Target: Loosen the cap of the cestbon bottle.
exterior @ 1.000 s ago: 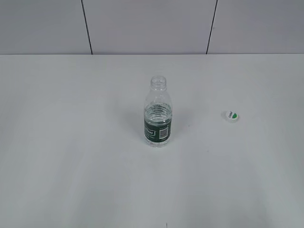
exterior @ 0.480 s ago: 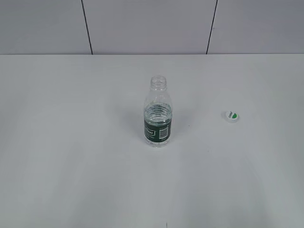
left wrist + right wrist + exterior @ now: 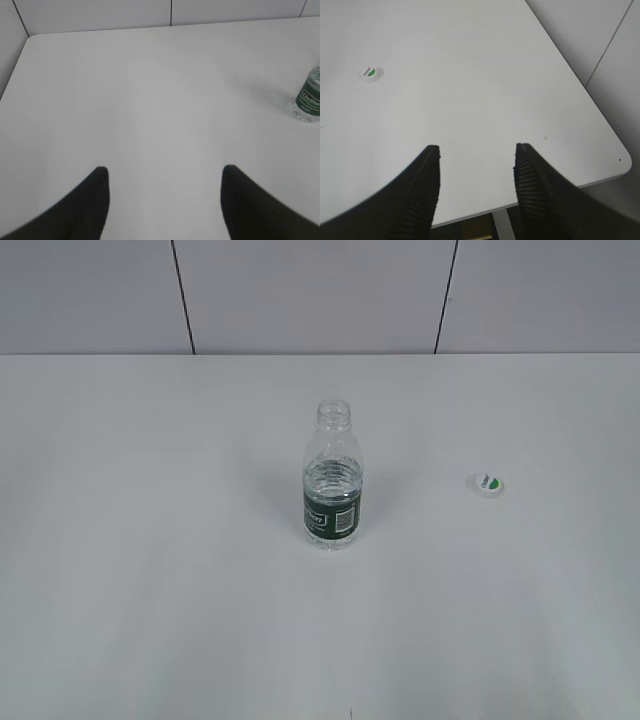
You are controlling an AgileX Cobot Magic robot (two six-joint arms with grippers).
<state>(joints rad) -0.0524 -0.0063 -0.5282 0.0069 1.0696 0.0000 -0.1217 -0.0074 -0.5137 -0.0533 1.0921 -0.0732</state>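
Nearest, the left gripper [image 3: 162, 172] and right gripper [image 3: 476, 150] hover spread and empty over the white tabletop [image 3: 150, 620]. Mid-table, the cestbon bottle [image 3: 333, 480] stands upright, uncapped. The cap [image 3: 486, 483] lies apart, toward the right edge.

Open cestbon bottle [image 3: 332, 480] upright, cap [image 3: 486, 483] well apart

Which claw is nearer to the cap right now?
Right. The cap lies ahead and left of the open right claw; the open left claw sees only the bottle.
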